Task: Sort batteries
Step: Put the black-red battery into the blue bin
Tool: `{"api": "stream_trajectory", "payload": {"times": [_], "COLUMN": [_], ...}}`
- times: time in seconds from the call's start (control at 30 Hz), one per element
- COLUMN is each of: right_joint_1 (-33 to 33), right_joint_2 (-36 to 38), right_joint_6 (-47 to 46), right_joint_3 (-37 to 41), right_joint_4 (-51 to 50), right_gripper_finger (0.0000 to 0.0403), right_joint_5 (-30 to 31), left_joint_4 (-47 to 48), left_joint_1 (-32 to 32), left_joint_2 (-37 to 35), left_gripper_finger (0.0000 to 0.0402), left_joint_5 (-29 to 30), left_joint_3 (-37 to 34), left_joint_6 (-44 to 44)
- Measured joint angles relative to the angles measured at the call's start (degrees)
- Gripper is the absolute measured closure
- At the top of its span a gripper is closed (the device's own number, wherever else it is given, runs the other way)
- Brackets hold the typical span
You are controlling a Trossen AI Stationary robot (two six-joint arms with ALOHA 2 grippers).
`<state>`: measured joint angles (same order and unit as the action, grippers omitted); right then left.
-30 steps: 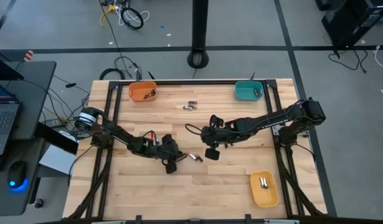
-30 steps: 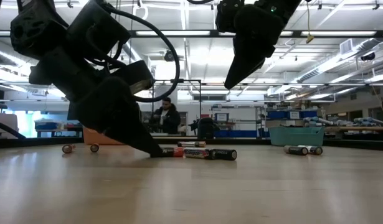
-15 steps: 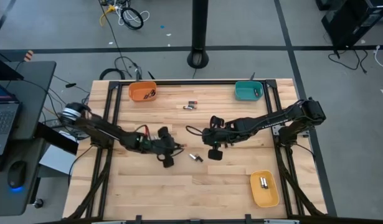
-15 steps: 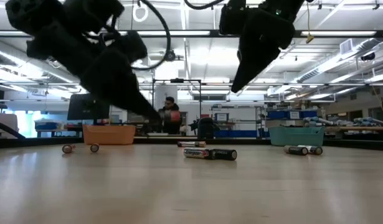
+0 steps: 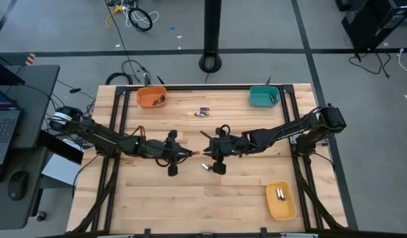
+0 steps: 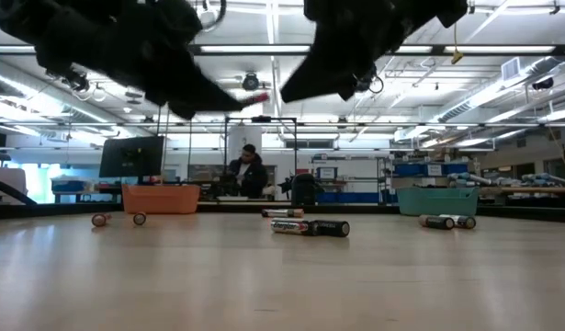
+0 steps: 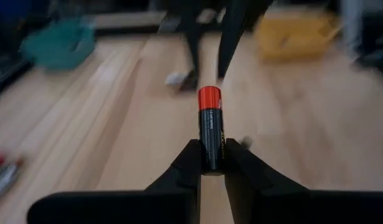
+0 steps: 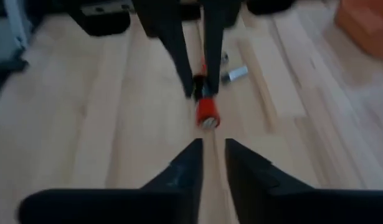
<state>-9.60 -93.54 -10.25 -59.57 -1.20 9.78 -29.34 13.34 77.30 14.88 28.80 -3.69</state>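
Midway over the table, a hand-off between the two arms looks to be the step in hand. The left gripper [image 7: 210, 163] is closed on a black battery with a red end [image 7: 210, 126], holding it by its black base so the red end sticks out forward. In the overhead view this held cell sits near the table's centre, just toward nine o'clock, raised above the wood.

The right gripper [image 8: 210, 163] faces it from the three o'clock side, fingers slightly parted and empty, lined up with the red end and close to it but not touching.

Next, by my judgement, the right fingers need to slide around the red end and close before the left lets go; the two grippers' fingers are near enough that they could bump.

Other batteries: a loose silvery cell [image 5: 206, 166] lies on the wood just below the grippers, toward six o'clock, and a pair [image 5: 201, 112] lies toward twelve.

Bins stand at the edges: the orange bin [image 5: 151, 98] at eleven, the teal bin [image 5: 263, 96] at one, the yellow bin [image 5: 280, 200] at five. The wood between them is mostly bare, leaving room to move.
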Motion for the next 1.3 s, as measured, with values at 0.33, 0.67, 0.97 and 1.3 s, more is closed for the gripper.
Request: {"api": "stream_trajectory", "payload": {"times": [0.33,0.67,0.97,1.3], "right_joint_1": [-1.54,-1.54,-1.23,-1.13], "right_joint_2": [0.01,-0.02,-0.02,-0.02], "right_joint_6": [1.28,1.25,1.53,2.76], "right_joint_3": [-0.61,-0.59,-0.57,-0.57], "right_joint_4": [4.93,6.98,8.77,8.18], "right_gripper_finger": [0.0203,0.0223,0.0323,0.0337], "right_joint_5": [-0.89,-2.58,-2.34,-2.20], "left_joint_4": [-5.56,-8.54,-8.66,-9.08], "left_joint_1": [-0.22,-0.22,-0.23,-0.22], "left_joint_2": [0.00,0.02,0.02,0.02], "left_gripper_finger": [0.0353,0.0353,0.0353,0.0350], "left_joint_5": [-3.24,-3.97,-4.07,-2.44], "left_joint_3": [0.08,0.08,0.08,0.08], "left_joint_6": [3.33,3.50,3.52,3.52]}}
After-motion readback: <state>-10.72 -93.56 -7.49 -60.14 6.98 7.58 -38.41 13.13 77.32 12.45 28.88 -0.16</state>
